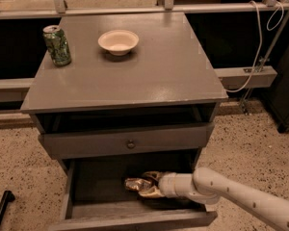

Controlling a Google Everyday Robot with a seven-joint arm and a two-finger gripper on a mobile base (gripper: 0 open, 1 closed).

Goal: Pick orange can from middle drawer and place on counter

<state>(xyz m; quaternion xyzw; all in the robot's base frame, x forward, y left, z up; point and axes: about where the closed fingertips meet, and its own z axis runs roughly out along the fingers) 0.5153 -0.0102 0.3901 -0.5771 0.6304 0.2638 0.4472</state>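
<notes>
The orange can (135,184) lies on its side on the dark floor of the open middle drawer (68,192), near the drawer's centre. My gripper (148,185) reaches into the drawer from the right on a white arm (231,192). Its fingers sit above and below the can's right end and are closed on it. The can rests low in the drawer. The grey counter (154,76) is the cabinet top above.
A green patterned can (57,44) stands at the counter's back left and a white bowl (118,41) sits to its right. A closed drawer front with a dark knob (130,144) overhangs the open drawer. A cable (260,47) hangs at the right.
</notes>
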